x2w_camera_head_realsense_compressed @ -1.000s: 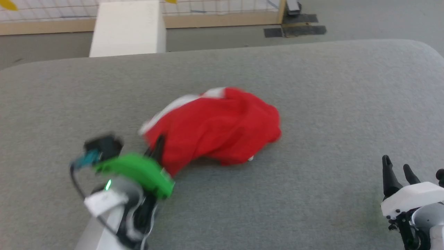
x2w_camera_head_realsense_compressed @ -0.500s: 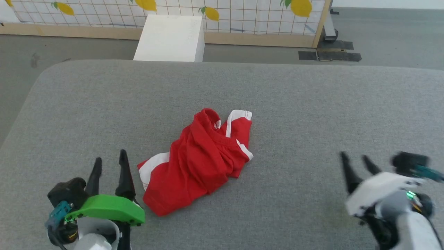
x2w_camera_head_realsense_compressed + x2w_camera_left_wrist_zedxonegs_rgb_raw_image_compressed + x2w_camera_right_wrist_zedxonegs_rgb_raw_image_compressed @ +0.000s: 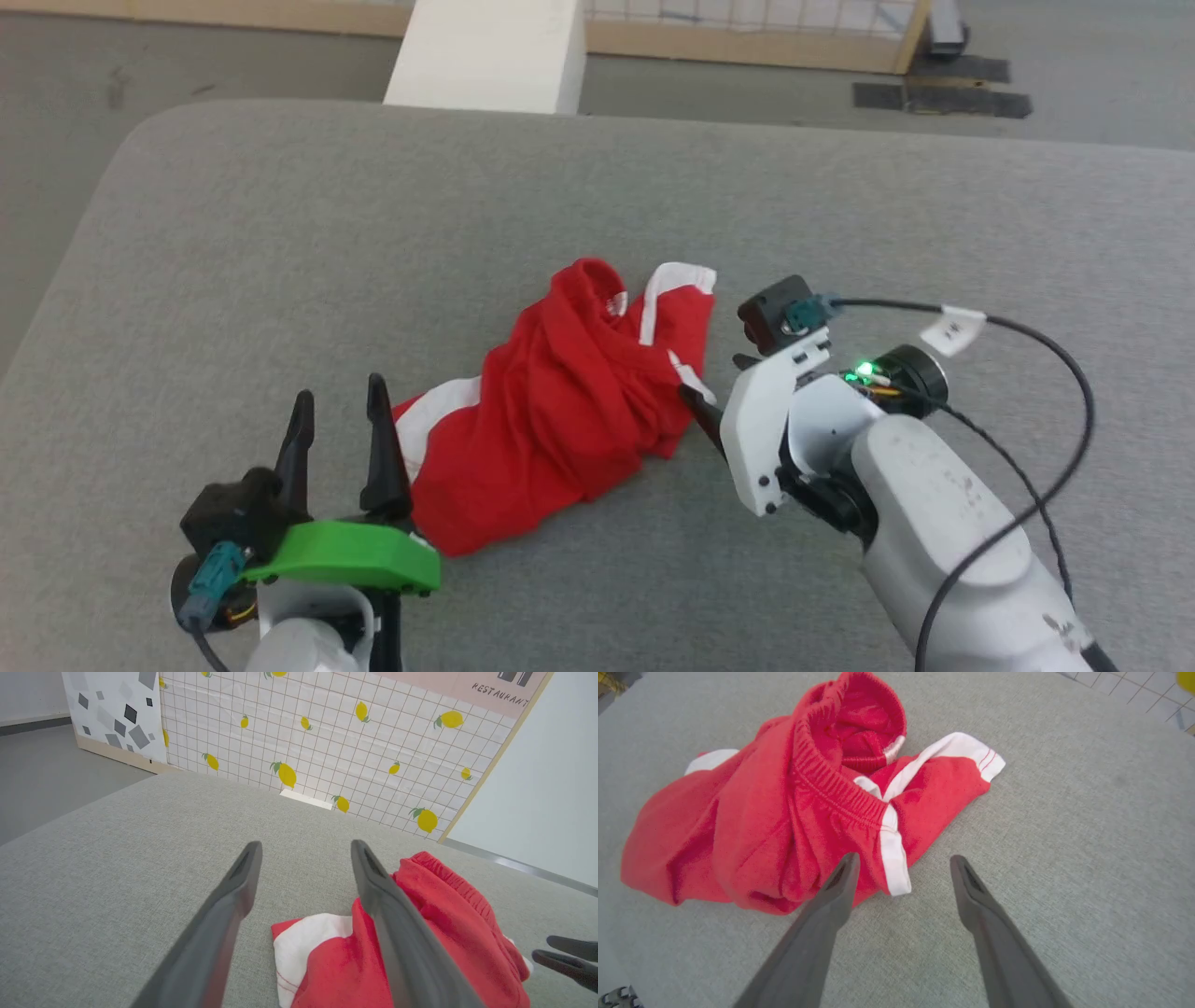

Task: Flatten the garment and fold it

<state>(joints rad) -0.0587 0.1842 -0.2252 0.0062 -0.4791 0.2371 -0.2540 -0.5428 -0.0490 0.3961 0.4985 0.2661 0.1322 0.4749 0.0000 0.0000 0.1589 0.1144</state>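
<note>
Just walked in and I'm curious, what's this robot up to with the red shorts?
The robot is set to flatten and fold the red shorts, which lie crumpled on the grey padded surface. Its left end effector and right end effector are open at either side of the heap, holding nothing. Nothing is flattened yet.

Grey fabric worktop in front of me, printed partition behind.
Worktop has rounded corners. Grey floor beyond it, white block just past the far edge, dark floor patches far right (tape or mats, can't tell). Lemon-print grid panel with wood trim, grey-squares panel beside it, pink RESTAURANT sign above.
</note>
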